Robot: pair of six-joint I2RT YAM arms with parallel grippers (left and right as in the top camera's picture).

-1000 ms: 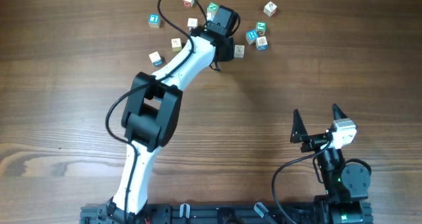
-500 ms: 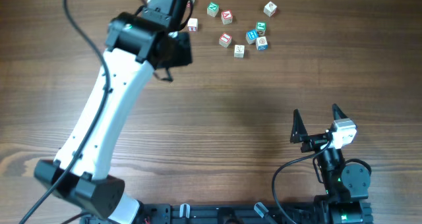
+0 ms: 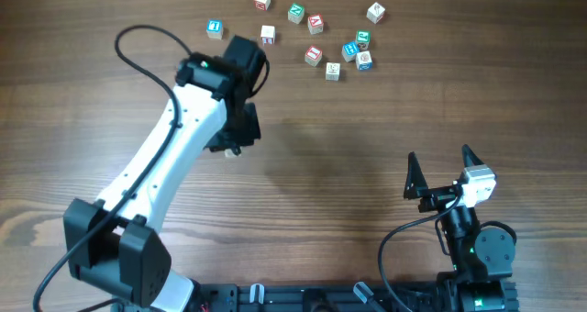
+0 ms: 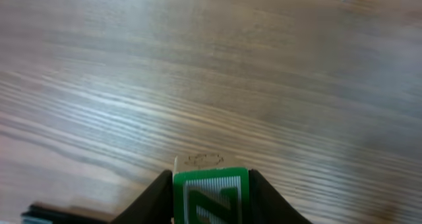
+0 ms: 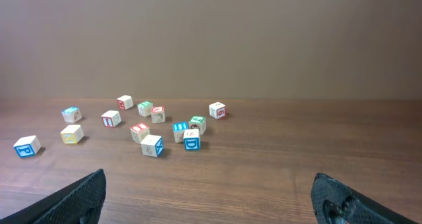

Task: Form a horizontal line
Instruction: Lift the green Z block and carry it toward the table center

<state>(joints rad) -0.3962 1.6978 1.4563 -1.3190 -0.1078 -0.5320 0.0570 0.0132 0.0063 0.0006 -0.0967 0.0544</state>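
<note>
My left gripper (image 4: 211,204) is shut on a cube with a green face and a letter Z (image 4: 211,196), held well above bare wood. In the overhead view the left gripper (image 3: 237,139) is left of the table's middle, below the cubes. Several loose letter cubes lie scattered at the far side, among them a blue-faced one (image 3: 215,27), a green one (image 3: 295,13) and a red one (image 3: 314,56). No straight row of touching cubes shows in any view. My right gripper (image 3: 442,170) is open and empty at the front right.
The right wrist view shows the scattered cubes ahead, with a blue P cube (image 5: 26,145) and a yellow cube (image 5: 71,133) off to the left. The left arm (image 3: 174,156) lies diagonally across the table's left half. The right gripper's fingers (image 5: 208,184) are spread wide.
The left arm has left the cube cluster at the far side and swung up toward the table's middle, holding the green Z cube. The right arm has not moved.
</note>
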